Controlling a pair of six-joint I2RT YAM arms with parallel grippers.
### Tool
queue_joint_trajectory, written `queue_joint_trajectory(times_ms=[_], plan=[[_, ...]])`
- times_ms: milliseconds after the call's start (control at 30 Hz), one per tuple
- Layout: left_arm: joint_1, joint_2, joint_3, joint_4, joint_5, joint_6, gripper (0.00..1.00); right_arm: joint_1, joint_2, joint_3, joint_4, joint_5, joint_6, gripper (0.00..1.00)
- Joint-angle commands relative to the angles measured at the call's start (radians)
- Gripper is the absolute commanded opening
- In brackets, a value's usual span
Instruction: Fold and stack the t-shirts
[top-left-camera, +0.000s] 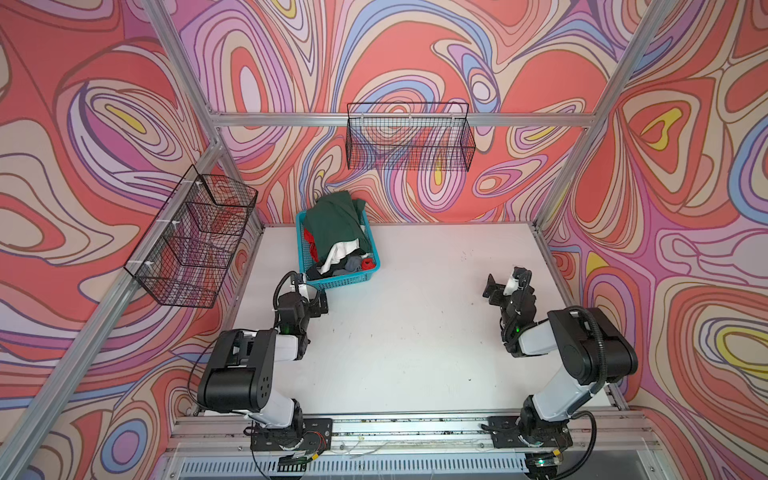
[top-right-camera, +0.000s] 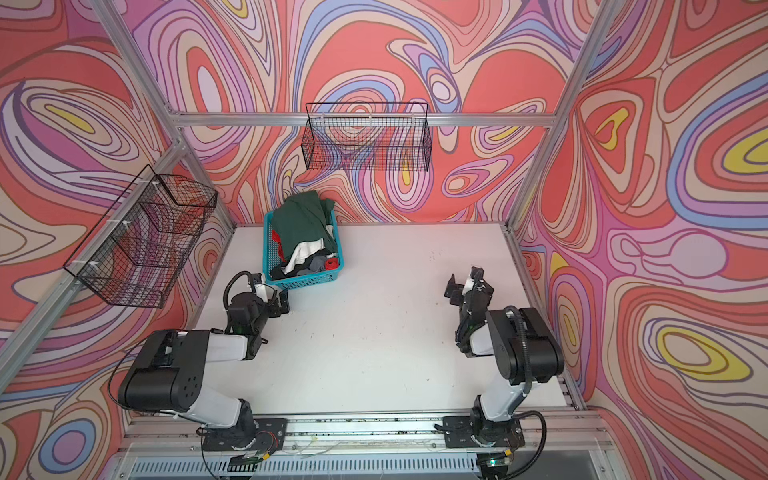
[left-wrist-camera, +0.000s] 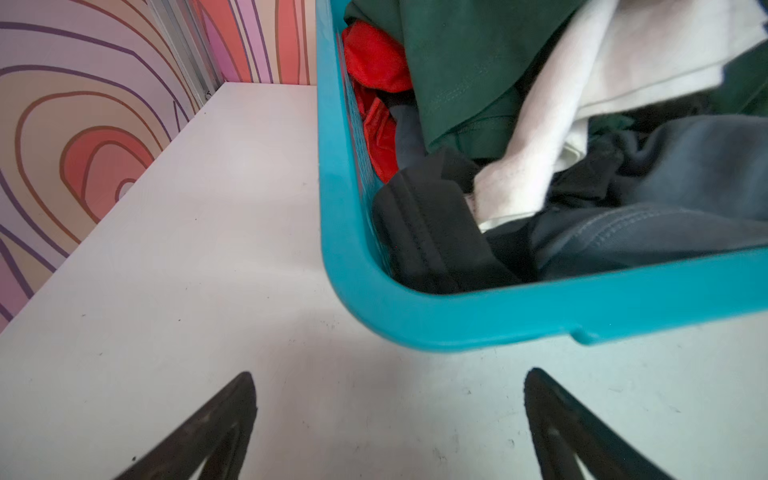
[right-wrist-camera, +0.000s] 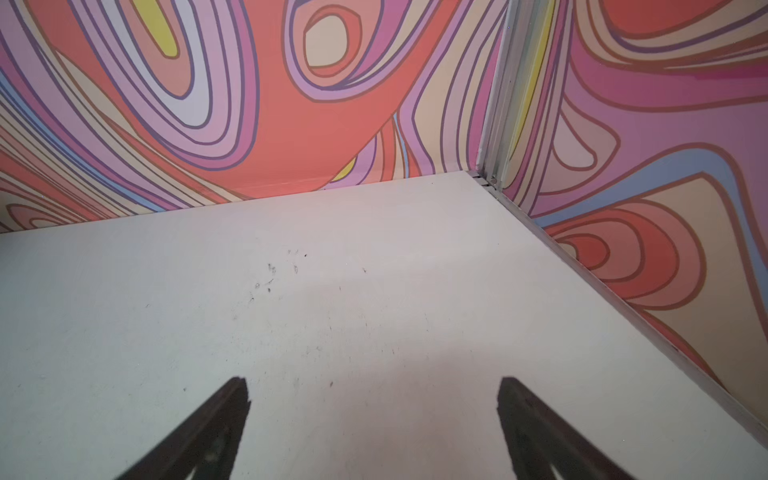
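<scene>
The dark green t-shirt (top-left-camera: 332, 224) tops the basket (top-left-camera: 340, 284). The left hand (top-left-camera: 311, 293), wide open and empty, is just beside the basket; the right hand (top-left-camera: 505, 282), equally open and empty, is well apart from it.

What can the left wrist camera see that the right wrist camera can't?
Only the left wrist view shows the blue basket, stuffed with a green shirt, white shirt, red shirt and grey shirt. Only the right wrist view shows the far right table corner. Both show the white table, the swirly wall and their own open tool: left tool, right tool.
</scene>
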Motion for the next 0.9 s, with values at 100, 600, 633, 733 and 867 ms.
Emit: queue_joint_trajectory(times_ms=[100,600,633,733,867], plan=[[0.006,0.001,0.006,0.032,-0.009,0.005,1.0,0.006,0.007,0.0,0.011,0.017,-0.014,0.98],[0.006,0.002,0.011,0.022,-0.009,0.005,1.0,0.006,0.007,0.002,0.008,0.019,-0.014,0.98],[0.006,0.003,0.011,0.022,-0.009,0.005,1.0,0.007,0.008,0.003,0.006,0.018,-0.014,0.98],[0.006,0.001,0.009,0.025,-0.009,0.006,1.0,0.007,0.008,0.003,0.004,0.018,-0.014,0.98],[-0.008,-0.028,0.011,0.003,-0.018,0.023,1.0,0.008,0.004,-0.005,0.013,0.019,-0.015,0.98]])
